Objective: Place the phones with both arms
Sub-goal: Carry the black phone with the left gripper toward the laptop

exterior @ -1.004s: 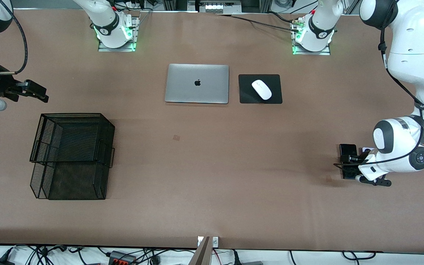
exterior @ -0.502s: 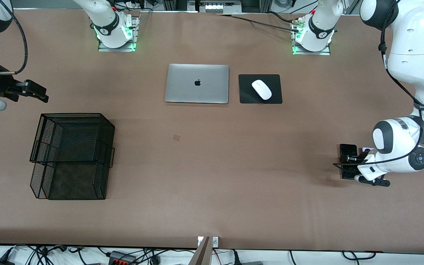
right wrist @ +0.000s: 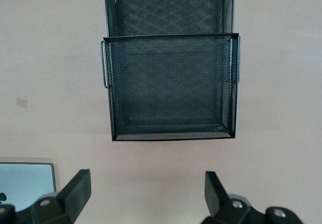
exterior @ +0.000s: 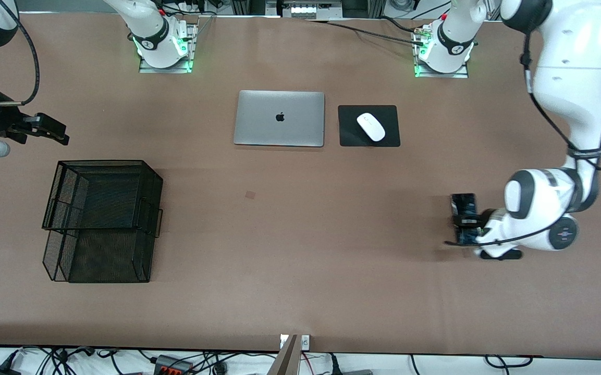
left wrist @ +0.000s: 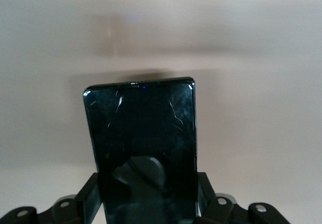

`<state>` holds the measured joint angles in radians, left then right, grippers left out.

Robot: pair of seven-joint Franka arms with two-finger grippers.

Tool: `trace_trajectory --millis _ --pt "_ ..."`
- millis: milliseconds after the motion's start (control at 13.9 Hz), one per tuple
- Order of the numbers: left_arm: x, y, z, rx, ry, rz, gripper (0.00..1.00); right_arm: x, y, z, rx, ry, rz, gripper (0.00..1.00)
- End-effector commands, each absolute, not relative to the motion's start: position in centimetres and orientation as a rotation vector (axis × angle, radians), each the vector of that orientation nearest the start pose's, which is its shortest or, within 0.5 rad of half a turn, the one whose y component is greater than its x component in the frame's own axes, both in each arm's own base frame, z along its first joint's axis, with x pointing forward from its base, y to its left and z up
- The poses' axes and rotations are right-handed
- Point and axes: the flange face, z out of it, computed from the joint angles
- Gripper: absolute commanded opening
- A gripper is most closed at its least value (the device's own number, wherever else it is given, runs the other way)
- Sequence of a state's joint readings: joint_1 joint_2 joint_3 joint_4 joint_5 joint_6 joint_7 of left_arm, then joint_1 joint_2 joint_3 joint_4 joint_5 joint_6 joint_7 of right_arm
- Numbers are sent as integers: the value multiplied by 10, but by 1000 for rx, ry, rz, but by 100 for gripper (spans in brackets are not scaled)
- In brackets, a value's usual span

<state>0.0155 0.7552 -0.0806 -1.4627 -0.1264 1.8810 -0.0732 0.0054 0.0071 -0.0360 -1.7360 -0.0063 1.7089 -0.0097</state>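
Table [exterior: 300,271]: left hand [exterior: 461,223] carried long black phone [exterior: 464,219] toward centre.

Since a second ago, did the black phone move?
Yes. The left gripper has carried the long black phone toward the right arm's end of the table, closer to the mouse pad.

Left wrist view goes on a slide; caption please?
Left pincer shut on a long black phone, carried above the brown table.
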Motion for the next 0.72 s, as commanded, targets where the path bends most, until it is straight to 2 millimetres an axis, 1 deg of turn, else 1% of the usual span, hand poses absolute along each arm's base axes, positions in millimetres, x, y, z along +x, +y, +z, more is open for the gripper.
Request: trace_trajectory --millis 0,72,143,215,287,358,430,502,574,645 --pt "674 -146 259 -3271 -232 638 44 560 -20 551 -3152 21 51 100" --pt "671 -185 270 -3278 -320 653 43 560 -22 551 -3152 26 49 100" --pt "663 -229 275 -3257 -424 674 43 561 -22 549 -3152 26 54 100" --pt "651 -274 278 -3233 -468 666 42 562 -22 548 -3153 26 54 100" --pt "647 -308 277 -3218 -519 637 41 563 -23 547 -3153 28 49 100" --pt "646 -330 281 -3229 -528 601 41 563 -23 547 -3153 30 51 100" --pt "642 -345 280 -3238 -507 583 41 564 -23 544 -3153 30 59 100" --pt "639 -358 284 -3266 -531 587 42 564 -24 545 -3153 33 54 100" --pt "639 -369 288 -3314 -633 615 42 565 -25 544 -3153 35 56 100" --pt "640 -385 296 -3367 -693 555 41 565 -25 544 -3153 35 56 100"
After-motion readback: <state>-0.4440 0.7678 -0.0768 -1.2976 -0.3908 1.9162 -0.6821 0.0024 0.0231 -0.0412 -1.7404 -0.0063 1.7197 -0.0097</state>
